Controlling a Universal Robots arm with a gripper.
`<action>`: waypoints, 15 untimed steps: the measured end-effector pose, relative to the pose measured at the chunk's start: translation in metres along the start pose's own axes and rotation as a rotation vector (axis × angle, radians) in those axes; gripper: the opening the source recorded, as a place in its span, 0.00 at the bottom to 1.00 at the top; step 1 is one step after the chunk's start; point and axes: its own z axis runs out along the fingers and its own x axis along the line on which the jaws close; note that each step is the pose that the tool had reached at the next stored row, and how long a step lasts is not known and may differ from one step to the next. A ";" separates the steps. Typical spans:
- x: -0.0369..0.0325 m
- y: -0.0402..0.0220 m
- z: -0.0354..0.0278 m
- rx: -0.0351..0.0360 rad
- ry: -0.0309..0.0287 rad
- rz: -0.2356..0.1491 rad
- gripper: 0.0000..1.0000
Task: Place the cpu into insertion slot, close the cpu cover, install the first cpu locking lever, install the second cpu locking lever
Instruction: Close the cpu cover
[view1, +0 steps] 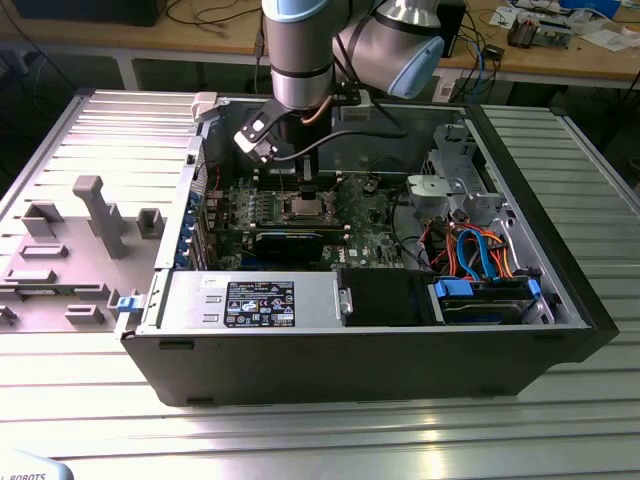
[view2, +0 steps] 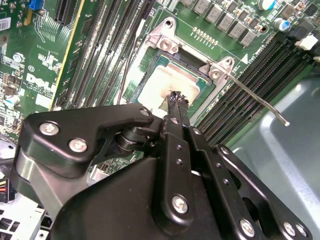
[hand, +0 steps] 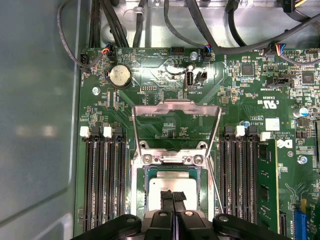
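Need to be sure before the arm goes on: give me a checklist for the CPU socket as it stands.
1. cpu lies in the socket: ok, looks level.
2. cpu cover closed: not ok, it stands tilted open.
3. locking lever latched: not ok, it sticks out free.
4. end effector shut, tips over the cpu: ok; whether they touch, cannot tell.
5. cables off the socket: ok, they run along the board's edge.

Gripper (hand: 173, 196) fingertips together over cpu (hand: 172, 181), seemingly seated; cpu cover (hand: 176, 104) raised open.
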 end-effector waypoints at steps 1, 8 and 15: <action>-0.0001 0.0008 -0.0026 0.0140 -0.0002 0.000 0.12; 0.0001 0.0024 -0.0190 0.0326 0.0017 0.001 0.12; 0.0002 0.0044 -0.0429 0.0391 0.0024 0.001 0.12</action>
